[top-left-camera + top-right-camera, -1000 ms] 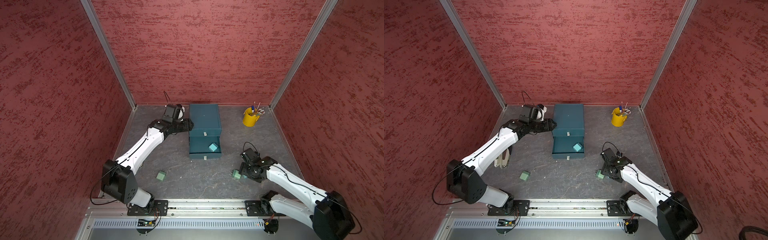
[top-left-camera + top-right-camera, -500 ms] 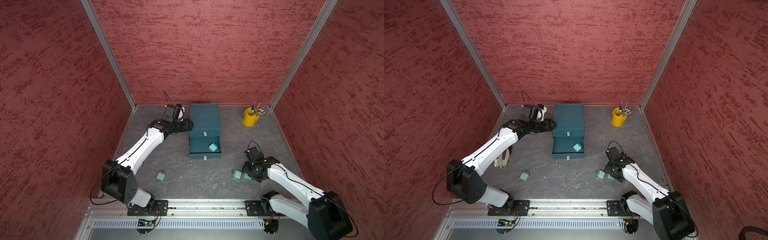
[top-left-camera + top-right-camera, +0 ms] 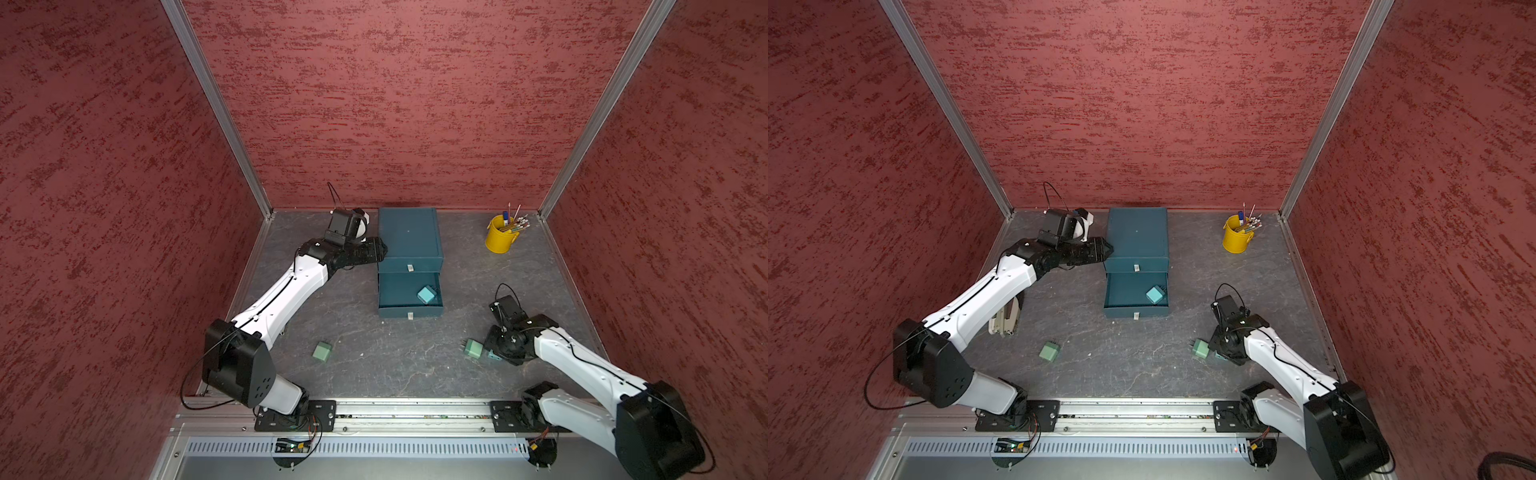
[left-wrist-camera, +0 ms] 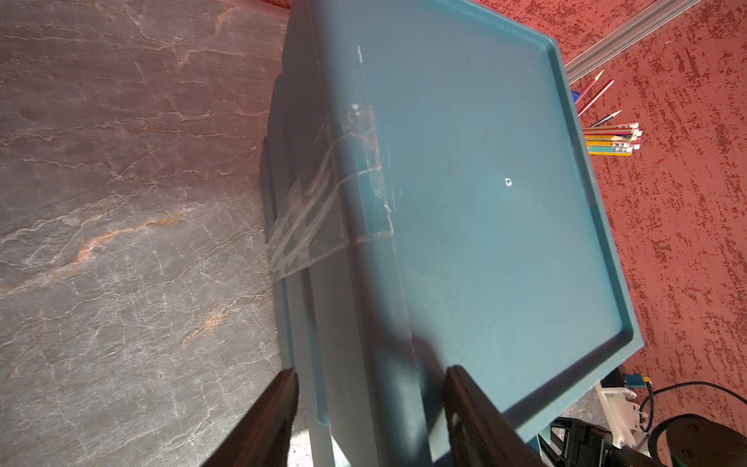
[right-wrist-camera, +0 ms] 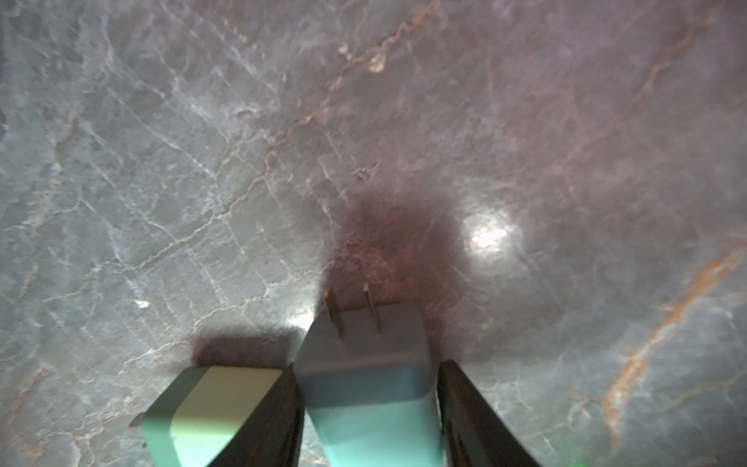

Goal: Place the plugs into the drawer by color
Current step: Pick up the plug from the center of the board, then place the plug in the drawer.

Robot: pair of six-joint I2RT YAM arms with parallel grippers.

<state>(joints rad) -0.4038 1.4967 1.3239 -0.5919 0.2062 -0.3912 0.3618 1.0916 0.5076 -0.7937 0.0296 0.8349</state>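
Looking at the right wrist view, we see the right fingers down at the dark grey marbled counter, straddling a teal rounded-cube plastic plug that lies with its two short metal prongs pointing away from the wrist. Each finger sits right at a side of this plug; we cannot tell whether they pinch it. Just beside it, outside the fingers, lies a sage green rounded-cube plastic plug. A second sage green plug lies alone, well apart, toward the counter's left front. The dark teal box-shaped chest of drawers stands at the back of the counter. A lower drawer is pulled out, and a second teal plug rests inside, near its right wall. The left fingers are partly spread at the chest's upper left edge, that edge between them, gripping nothing we can make out.
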